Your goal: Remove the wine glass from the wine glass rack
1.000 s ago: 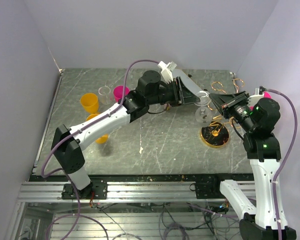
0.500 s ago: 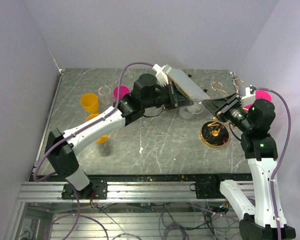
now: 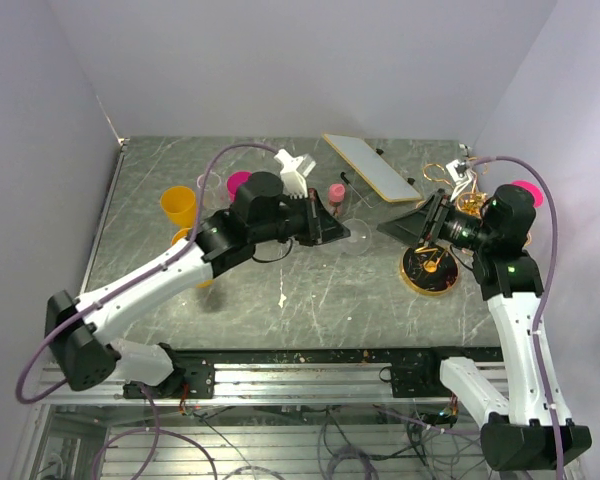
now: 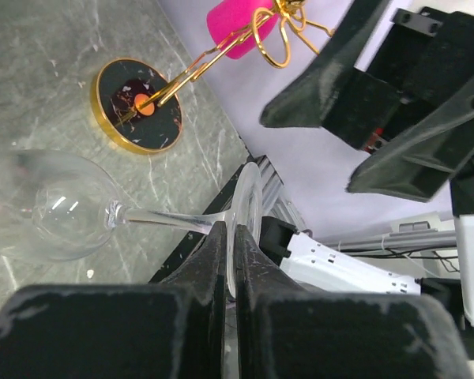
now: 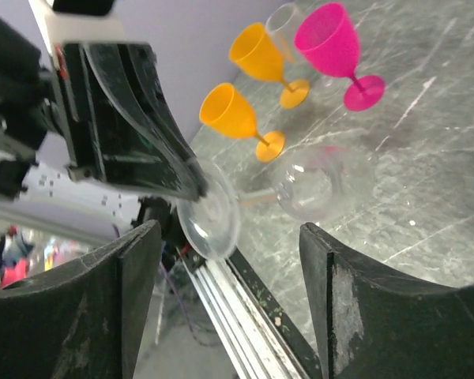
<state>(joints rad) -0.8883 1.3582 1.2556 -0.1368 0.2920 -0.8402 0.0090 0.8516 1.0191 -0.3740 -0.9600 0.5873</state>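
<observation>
The clear wine glass point(image 3: 357, 229) hangs upside down in the air, off the wine glass rack point(image 3: 429, 270). My left gripper point(image 3: 332, 229) is shut on its round foot point(image 4: 246, 201), and the bowl point(image 4: 57, 205) points down toward the table top. In the right wrist view the glass point(image 5: 306, 186) hangs in front of my right gripper point(image 5: 231, 260), which is open and touches nothing. The right gripper point(image 3: 393, 226) faces the glass from the rack's side, a short gap away. The rack's gold loops point(image 3: 438, 174) have a pink glass on them.
A flat white board point(image 3: 372, 166) lies at the back. Two orange glasses point(image 5: 230, 108) point(image 5: 257, 52), a pink glass point(image 5: 329, 35) and a clear one point(image 5: 284, 19) stand at the left. The rack's pink glass hangs behind the right arm.
My left gripper shut on the glass's foot and carried it left, away from the rack. My right gripper opened, let the glass go and moved a little to the left.
</observation>
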